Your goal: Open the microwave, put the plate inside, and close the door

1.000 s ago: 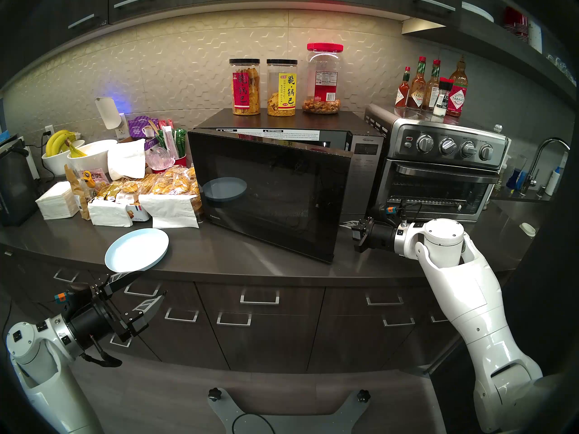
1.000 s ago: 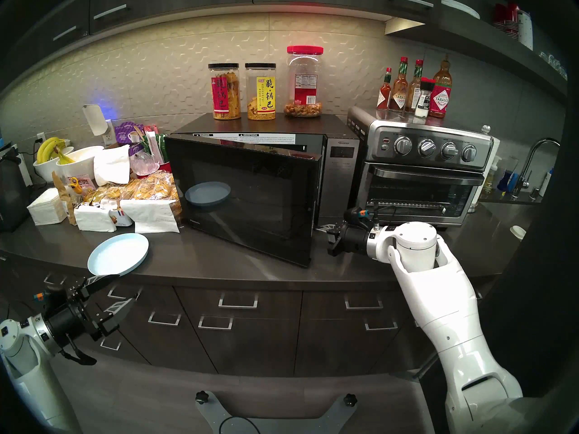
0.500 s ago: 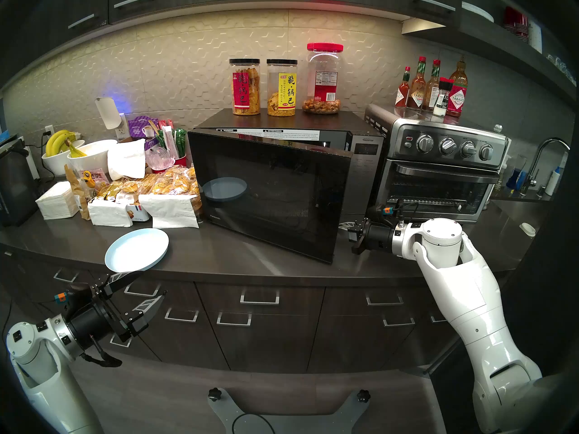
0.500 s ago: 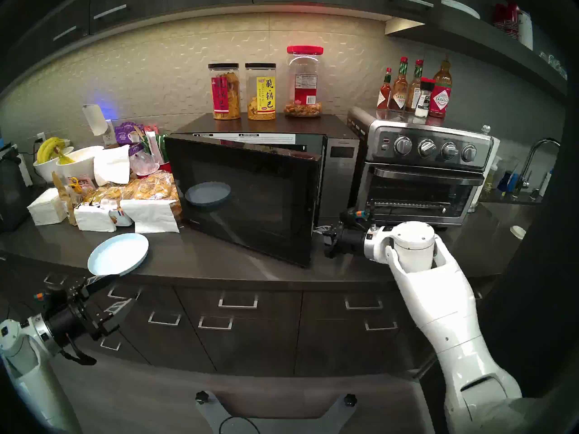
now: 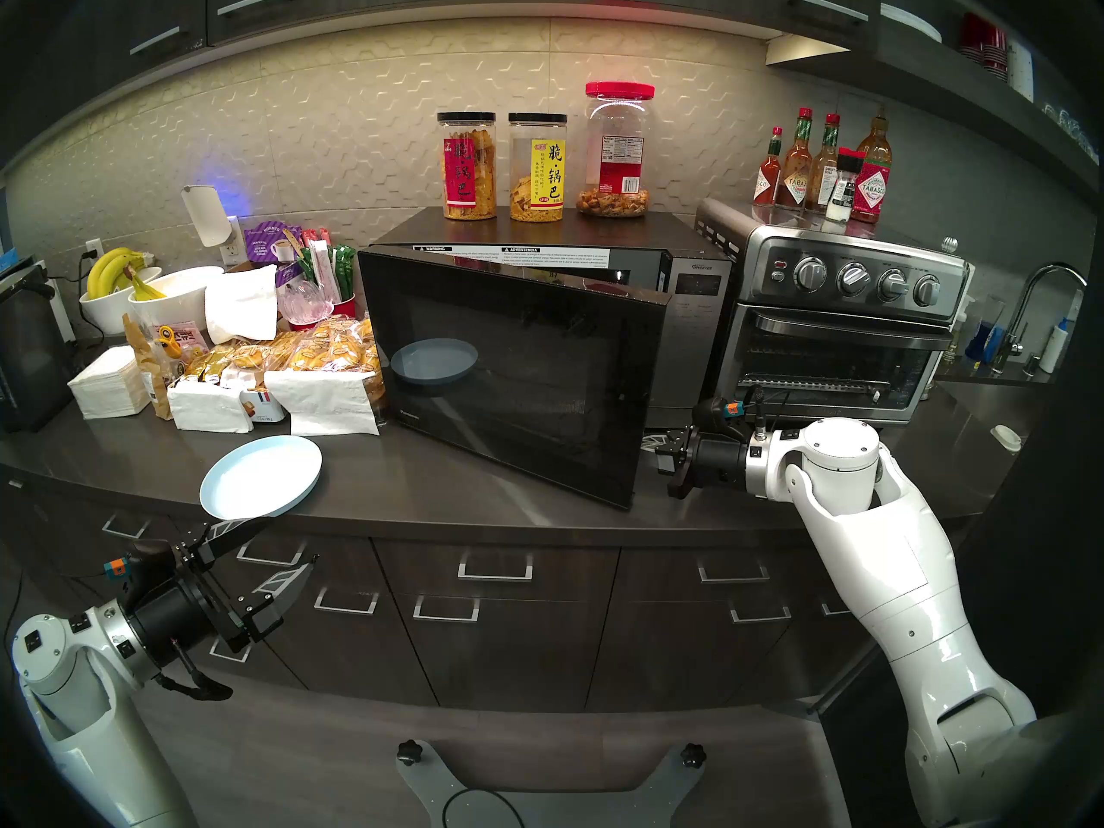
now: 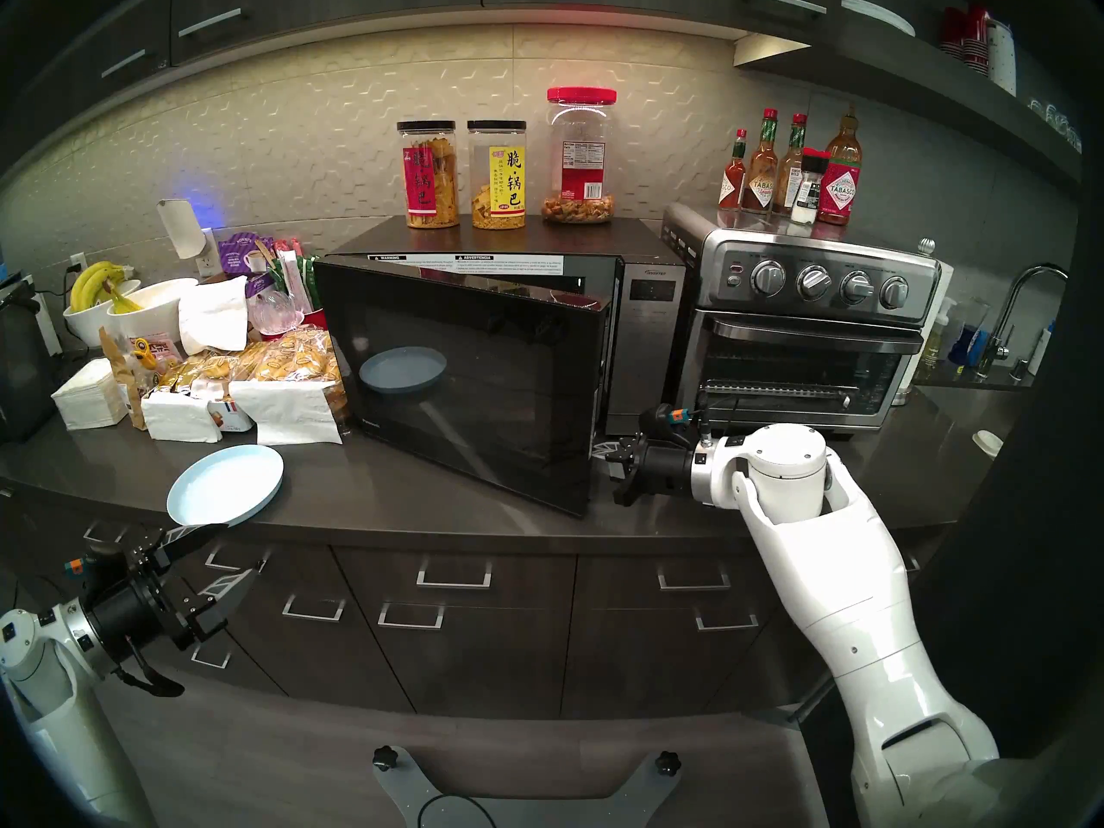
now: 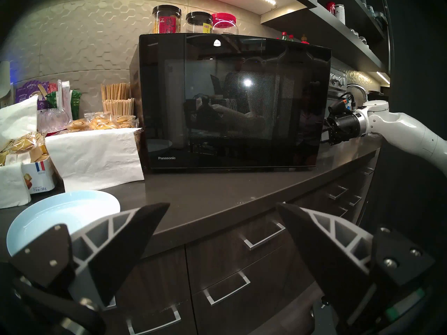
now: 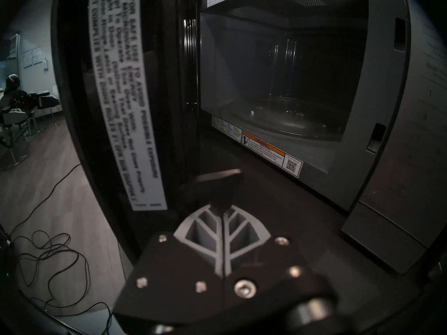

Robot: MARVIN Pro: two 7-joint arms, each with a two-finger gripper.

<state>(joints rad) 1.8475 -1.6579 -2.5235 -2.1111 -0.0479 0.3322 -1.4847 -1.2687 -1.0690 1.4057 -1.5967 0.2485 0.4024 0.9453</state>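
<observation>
Head cam, left eye: the right claw (image 5: 657, 444) has crept a bit further left along the desk (image 5: 418, 486) compared with a second ago, and now its pinched-together fingers poke in behind the free edge of the Panasonic microwave door (image 5: 514, 367). The door itself sits about where it was, partly swung out on its left hinge. The reflection of the plate in the glass has slid a touch to the right, so the panel may be budging slightly. The pale blue plate (image 5: 261, 477) hasn't gone anywhere; it's at the desk's front edge, hanging over it a little.

Right eye: same story. The left claw (image 6: 230, 555) hasn't moved, fingers spread wide with nothing between them, just below and in front of the plate (image 6: 225, 484).

Left wrist cam: both open fingers (image 7: 125, 233) frame the drawer fronts, plate (image 7: 63, 216) at the lower left, and the door (image 7: 232, 102) faces the camera with the right arm peeking out at its right side.

Right wrist cam: the shut claw (image 8: 219, 184) is in the gap between the door's inner face with its white warning strip (image 8: 123, 104) and the microwave (image 8: 377, 90) cavity, which looks empty.

My read: the opening step is only partway done. The claw seems set to push the door wider from inside before the plate can go in.
</observation>
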